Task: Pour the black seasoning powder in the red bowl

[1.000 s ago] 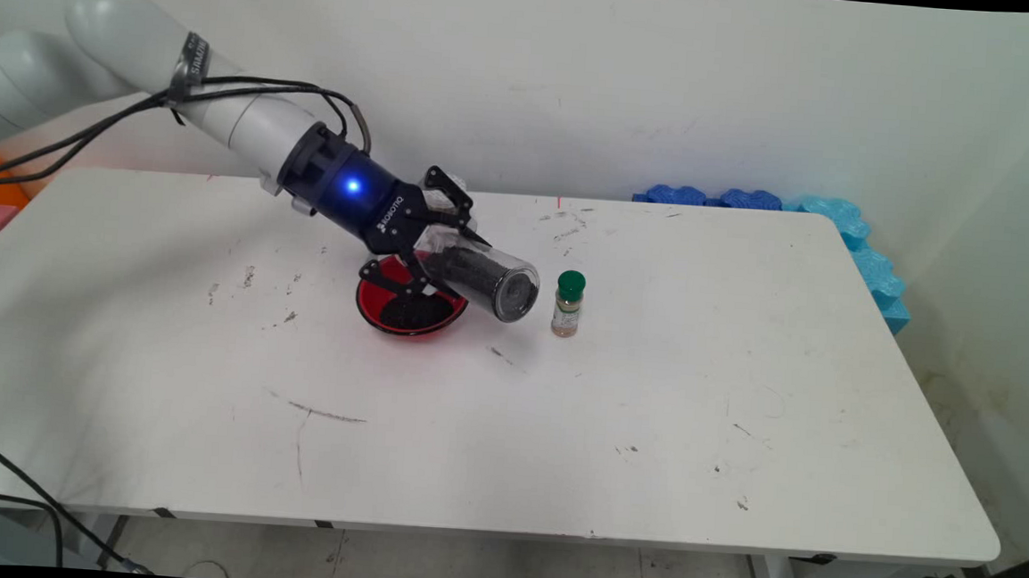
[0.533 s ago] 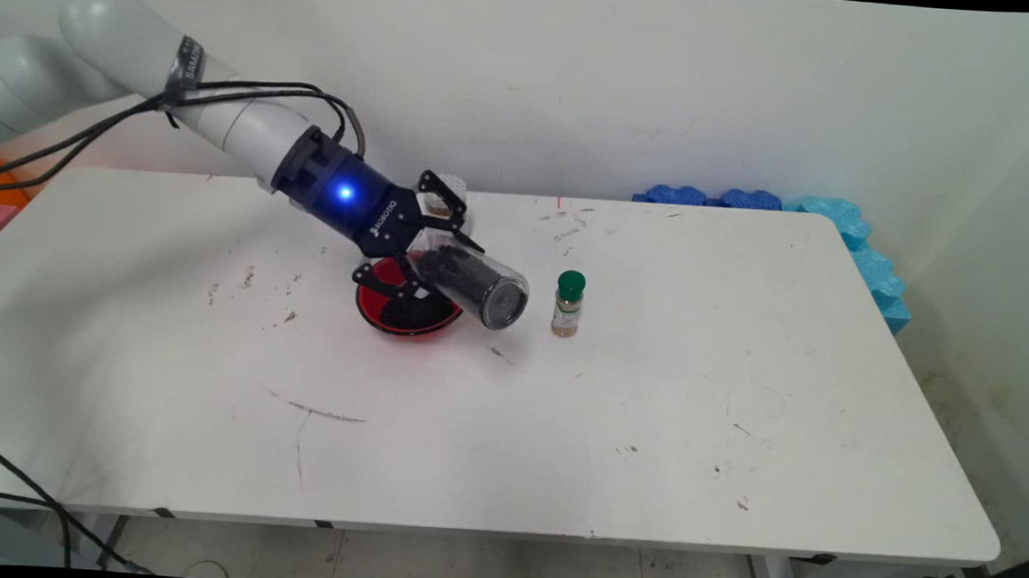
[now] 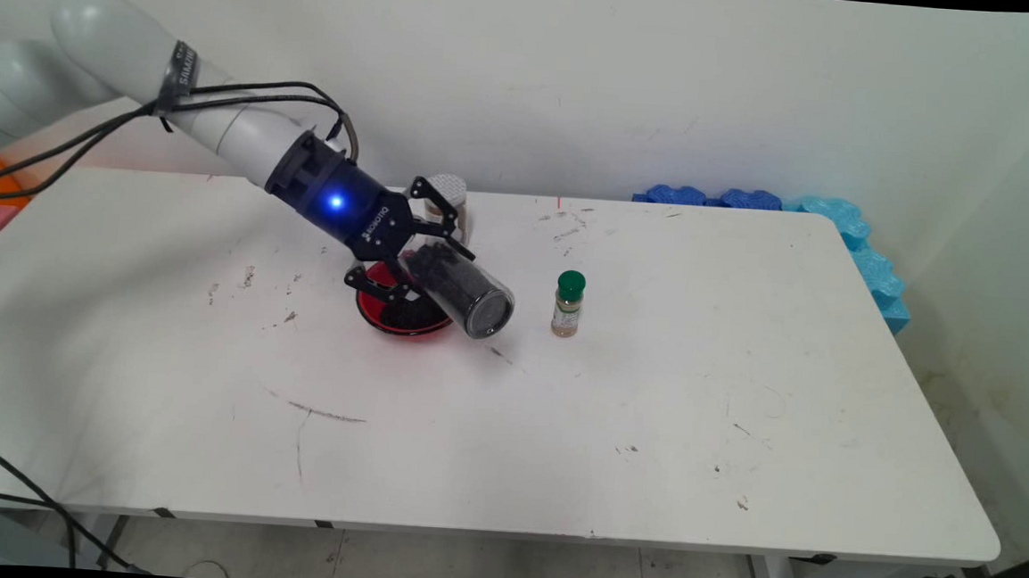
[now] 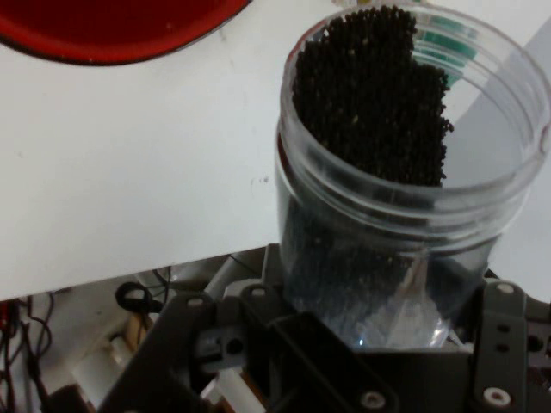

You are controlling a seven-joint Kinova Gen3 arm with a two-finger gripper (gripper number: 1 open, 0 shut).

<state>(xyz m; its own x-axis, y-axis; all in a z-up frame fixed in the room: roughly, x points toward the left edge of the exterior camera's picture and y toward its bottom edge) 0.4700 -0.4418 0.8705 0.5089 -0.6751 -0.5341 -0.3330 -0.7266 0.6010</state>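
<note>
Gripper (image 3: 423, 252), clamped on a clear jar (image 3: 461, 287) of black grains left of frame centre, holds its long axis tilted, base pointing lower right, over a red bowl (image 3: 392, 313), green-capped bottle (image 3: 568, 303) just right.

clear plastic jar (image 4: 405, 215) — glossy, matt scuffed table (image 3: 560, 417)

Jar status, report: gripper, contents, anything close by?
Gripper shut on clear jar, tilted, black grains inside. Red bowl under it holds grains. Green-capped bottle upright to its right, apart.
</note>
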